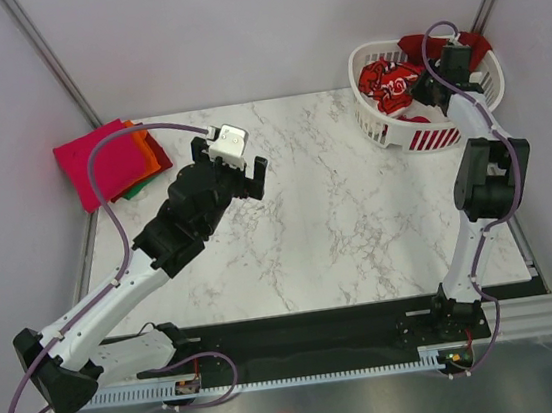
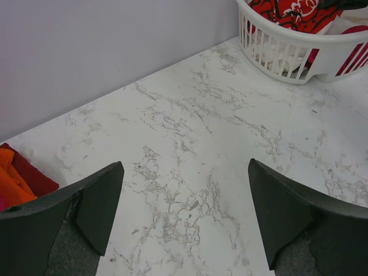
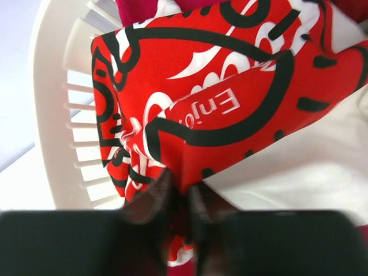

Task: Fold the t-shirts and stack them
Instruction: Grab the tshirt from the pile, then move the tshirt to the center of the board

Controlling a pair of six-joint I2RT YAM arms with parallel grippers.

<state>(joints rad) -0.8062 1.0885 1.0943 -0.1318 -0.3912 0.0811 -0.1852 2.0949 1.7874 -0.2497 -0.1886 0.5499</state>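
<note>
A stack of folded t-shirts [image 1: 110, 164], magenta-pink on top with orange, green and dark red edges, lies at the table's far left; its edge shows in the left wrist view [image 2: 20, 178]. The red Coca-Cola t-shirt [image 1: 390, 84] lies in the white laundry basket [image 1: 388, 130]. My right gripper [image 3: 179, 192] is shut on a fold of the red Coca-Cola t-shirt [image 3: 195, 98] inside the basket, next to the shirt's cream-white inside. My left gripper [image 2: 185, 201] is open and empty above the bare marble, right of the stack.
The white slatted basket [image 2: 299, 54] stands at the far right corner, with dark red cloth [image 1: 468, 44] over its back rim. Grey walls close the back and sides. The marble table [image 1: 336, 199] ends at a black rail near the arm bases.
</note>
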